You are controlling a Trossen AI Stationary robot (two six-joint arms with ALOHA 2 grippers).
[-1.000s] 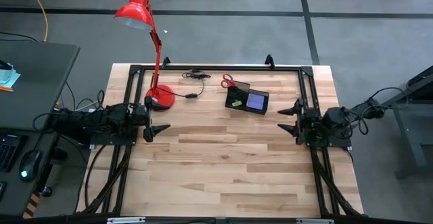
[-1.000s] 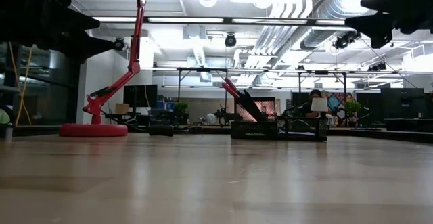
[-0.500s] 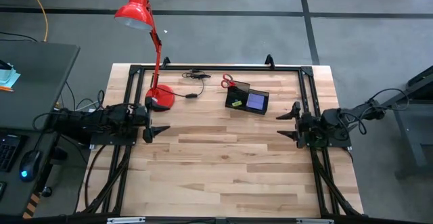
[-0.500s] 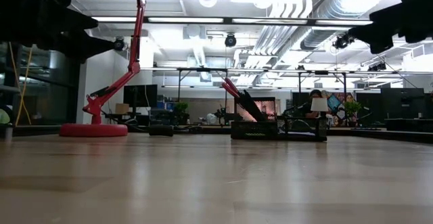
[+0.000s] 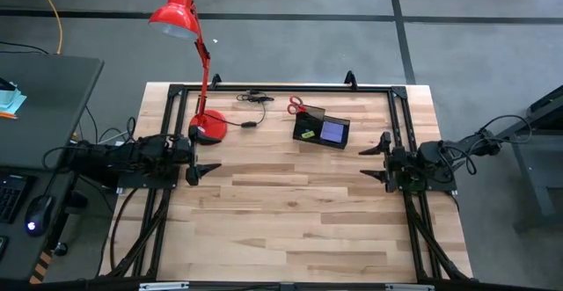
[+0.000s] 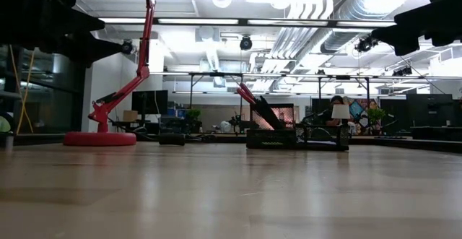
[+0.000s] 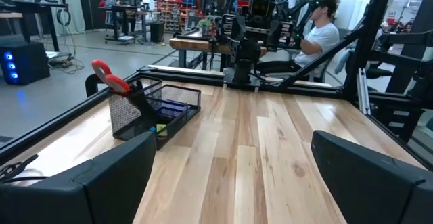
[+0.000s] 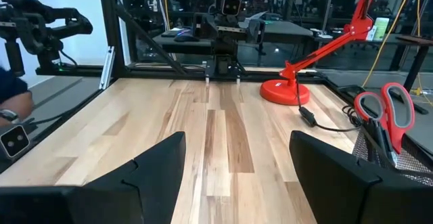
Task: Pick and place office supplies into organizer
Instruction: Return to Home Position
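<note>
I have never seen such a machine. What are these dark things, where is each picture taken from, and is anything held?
Two dark robot arms stand at a wooden table, one on each side; each ends in a two-finger pincer. One picture looks down from above, one looks level across the table top, two come from cameras on the wrists. The left pincer and the right pincer are open and hold nothing. Near the far edge stand a red lamp and a black organizer, with red-handled scissors and a purple note pad in it.
</note>
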